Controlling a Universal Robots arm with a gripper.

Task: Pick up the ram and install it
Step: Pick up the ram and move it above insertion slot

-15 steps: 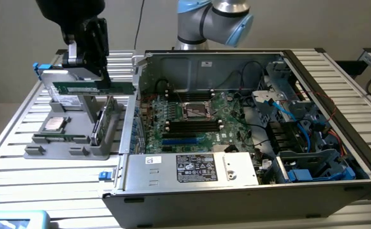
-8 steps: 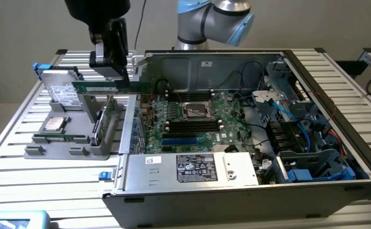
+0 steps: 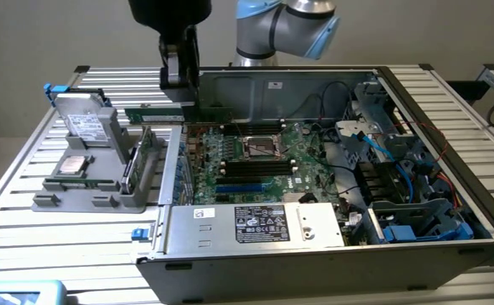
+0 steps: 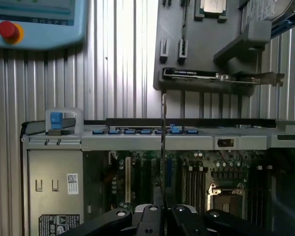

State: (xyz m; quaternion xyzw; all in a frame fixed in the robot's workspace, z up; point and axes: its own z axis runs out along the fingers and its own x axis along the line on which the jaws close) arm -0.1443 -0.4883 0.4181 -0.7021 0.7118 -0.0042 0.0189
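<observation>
The tool [image 3: 181, 103] is closed on the ram [image 3: 155, 115]. Its two black fingers [image 4: 187, 221] pinch the thin green stick near its middle, so the stick juts out level on either side of them. In the wrist view the ram [image 4: 163, 147] shows edge-on as a narrow line running straight out from the tool [image 4: 163, 214]. The stick is held up in the air over the side wall of the open computer case [image 3: 315, 276]. Below the tool and a little inward lies the green motherboard [image 3: 302, 143], with the bare processor socket [image 3: 260, 147] and, beyond that, the dark memory slots [image 3: 256, 169]. Farther from the tool, a metal power supply [image 3: 256, 223] sits in the case. Outside the case, to the side of the tool, a gray holder [image 3: 86, 197] stands on the slatted desk [image 3: 52, 235]. It carries a hard drive [image 3: 86, 124] and an upright card [image 3: 141, 159].
</observation>
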